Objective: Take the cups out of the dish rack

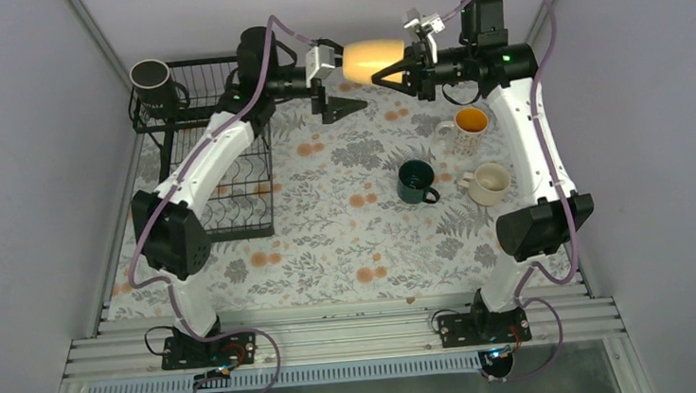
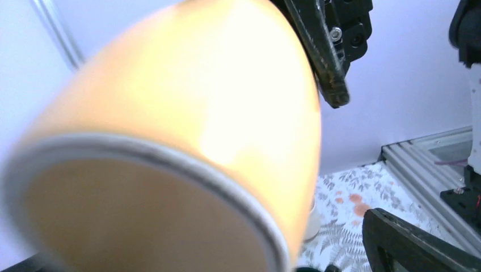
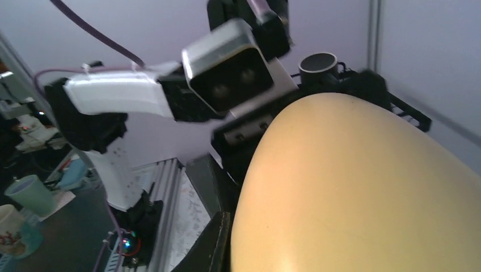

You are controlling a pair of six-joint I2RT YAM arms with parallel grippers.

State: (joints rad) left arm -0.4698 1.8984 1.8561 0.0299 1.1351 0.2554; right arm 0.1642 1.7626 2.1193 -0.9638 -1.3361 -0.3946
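While the yellow tumbler [image 1: 374, 58] hangs on its side in the air over the far middle of the counter [image 1: 329, 246], it lies between the two tools. Its mouth faces left and its base faces right. The right tool [image 1: 403, 61] is clenched on the tumbler's base end. In the left wrist view one of its fingers [image 2: 324, 56] lies against the tumbler's side. The left tool [image 1: 346, 83] is released, and its lower finger [image 2: 408, 243] stands apart from the tumbler's rim.

The rack [image 1: 229, 183] stands at the far left of the counter. A black mug [image 1: 152, 81] sits upright on the rack's upper shelf at the far left corner.

Three cups stand upright on the right part of the counter, apart from each other:
- The cup with the orange inside [image 1: 471, 121] is farthest.
- The cream mug [image 1: 490, 182] is nearer, close to the right arm.
- The green mug [image 1: 416, 181] stands to the left of the cream mug.
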